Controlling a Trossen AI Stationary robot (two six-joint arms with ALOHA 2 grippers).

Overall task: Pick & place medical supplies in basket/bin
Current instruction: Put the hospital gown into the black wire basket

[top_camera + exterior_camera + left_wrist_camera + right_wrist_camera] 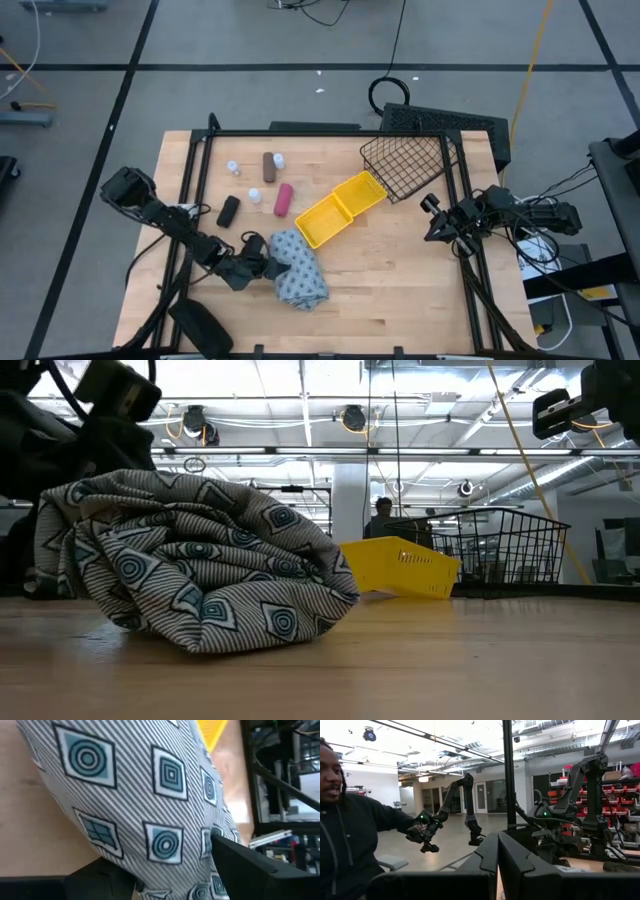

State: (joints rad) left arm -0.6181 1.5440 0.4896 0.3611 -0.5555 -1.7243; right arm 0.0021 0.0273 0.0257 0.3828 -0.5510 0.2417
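The grey-blue patterned cloth bundle (298, 270) lies on the wooden table, near the front. My left gripper (262, 262) is at its left end, part open around it. The yellow two-compartment bin (340, 208) sits mid-table, and the black wire basket (410, 160) stands tilted behind it. Three tiny white bottles (254, 196), a brown cylinder (268, 166) and a pink cylinder (284, 198) lie at the far left. My right gripper (432, 218) waits shut at the table's right edge. My left gripper has the left end of the cloth bundle (165, 845) between its two fingers (235, 860), and bunched folds of cloth fill the gap. The fingers come slanting down from the table's left. The bundle rests on the table.
A small black object (228, 210) lies left of the pink cylinder. A flat black box (450, 125) sits behind the basket. A black frame rail (300, 132) borders the table. A person (350, 820) sits beyond the table in the right wrist view.
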